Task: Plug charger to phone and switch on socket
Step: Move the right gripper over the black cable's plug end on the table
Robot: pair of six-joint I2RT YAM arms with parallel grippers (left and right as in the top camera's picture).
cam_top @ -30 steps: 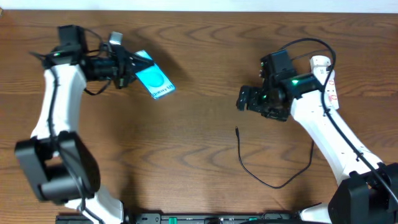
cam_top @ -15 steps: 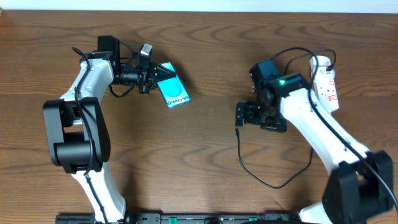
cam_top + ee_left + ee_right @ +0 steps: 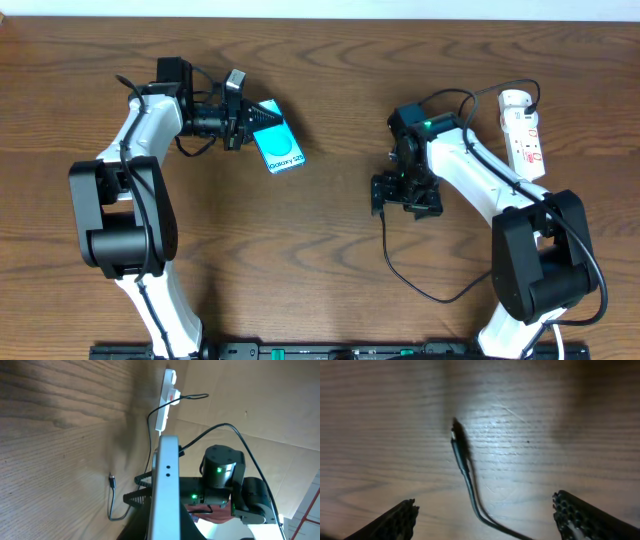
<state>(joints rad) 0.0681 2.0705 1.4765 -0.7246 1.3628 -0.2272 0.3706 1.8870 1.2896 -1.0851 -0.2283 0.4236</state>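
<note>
Your left gripper (image 3: pixel 235 122) pinches the phone (image 3: pixel 277 148), well left of the power strip (image 3: pixel 525 130). Your right gripper (image 3: pixel 487 515), nearer the strip, hangs spread wide over the charger (image 3: pixel 456 437), whose tip lies loose. Nothing looks plugged into the phone yet: grasping, plugging and switching are all left to do.

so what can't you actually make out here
- Phone charging port: too small overhead; left wrist view shows only one thin edge.
- Socket switch position: too small overhead, far off in left wrist view.
- Charger plug tip: blurred in right wrist view; cable cut off by bottom edge.
</note>
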